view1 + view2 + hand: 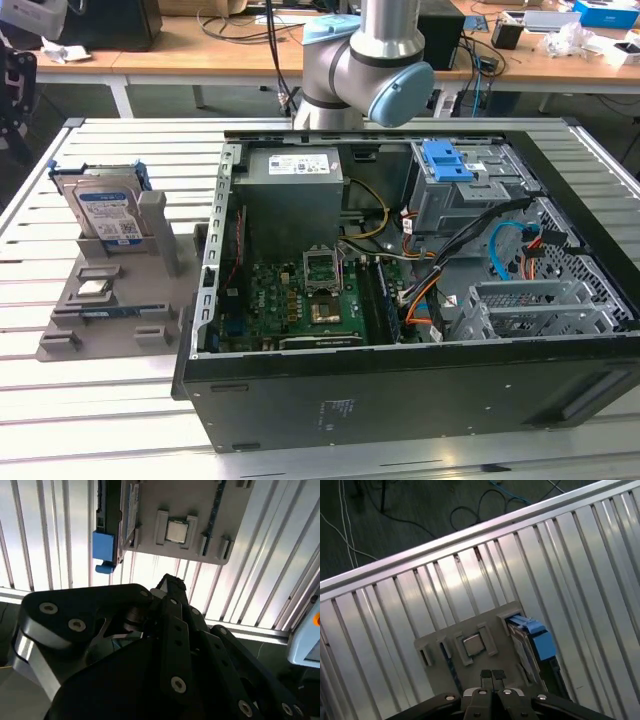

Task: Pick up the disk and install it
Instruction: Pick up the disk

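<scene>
The disk [105,215] stands upright in the tray [57,343] (chip [93,290] beside it), at the exterior view's left of the case [400,400]

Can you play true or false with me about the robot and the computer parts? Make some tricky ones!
1. The disk stands on its edge in the grey holder. True.
2. The pincer is holding the disk. False: in the first wrist view the pincer is shut with nothing in it, and it is apart from the disk.
3. The computer case is open, so you can see the parts inside. True.
4. The disk is inside the computer case. False: it sits in the holder, outside the case, on the exterior view's left.
</scene>
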